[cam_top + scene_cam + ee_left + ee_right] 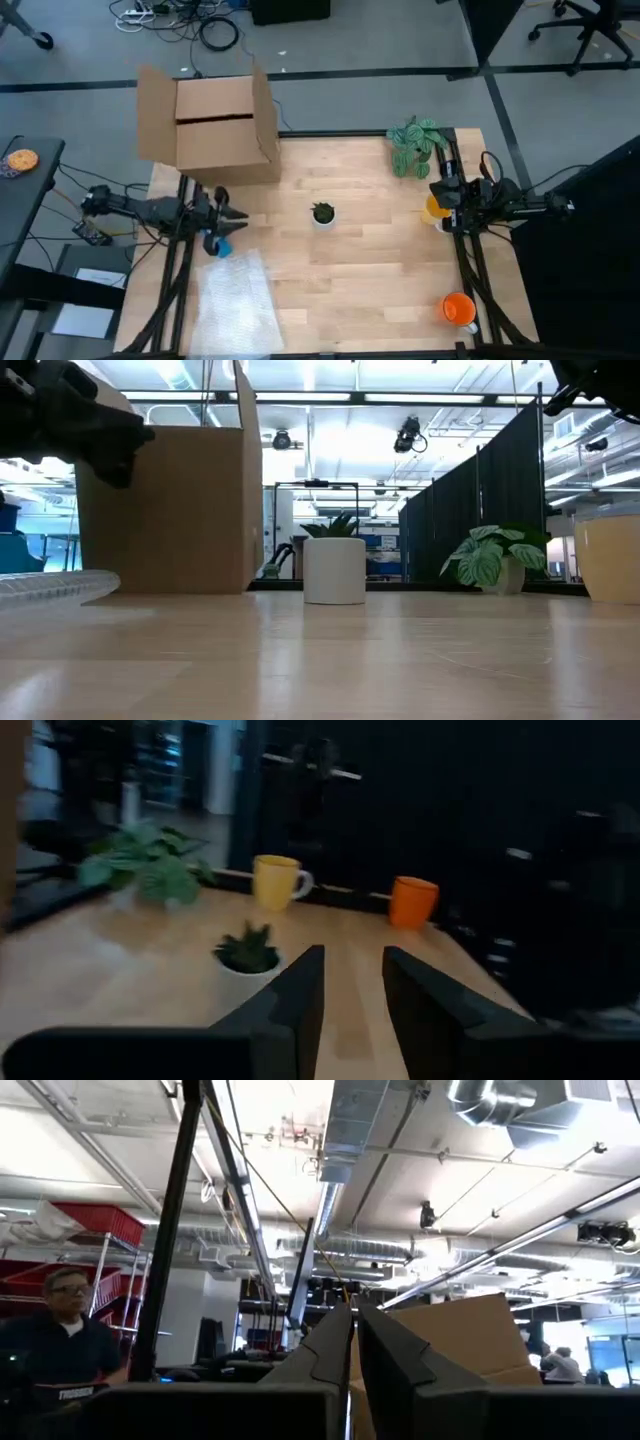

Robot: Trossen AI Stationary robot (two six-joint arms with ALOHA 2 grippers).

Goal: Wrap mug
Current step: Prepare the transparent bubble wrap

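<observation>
A yellow mug point(434, 210) stands at the table's right edge, partly under my right arm, and shows in the left wrist view point(278, 880). An orange mug point(458, 308) stands at the near right corner point(413, 901). A small blue thing point(218, 246), which may be a mug, sits by the left edge, just nearside of my left gripper point(236, 215). A sheet of bubble wrap point(236, 298) lies flat at the near left. My left gripper point(351, 988) is open and level, above the table. My right gripper point(354, 1332) is shut and tilted up toward the ceiling.
An open cardboard box point(212, 125) stands at the far left corner. A small plant in a white pot point(322, 213) is at the table's middle, and a bigger leafy plant point(417, 146) at the far right. A person point(62, 1342) is in the room beyond.
</observation>
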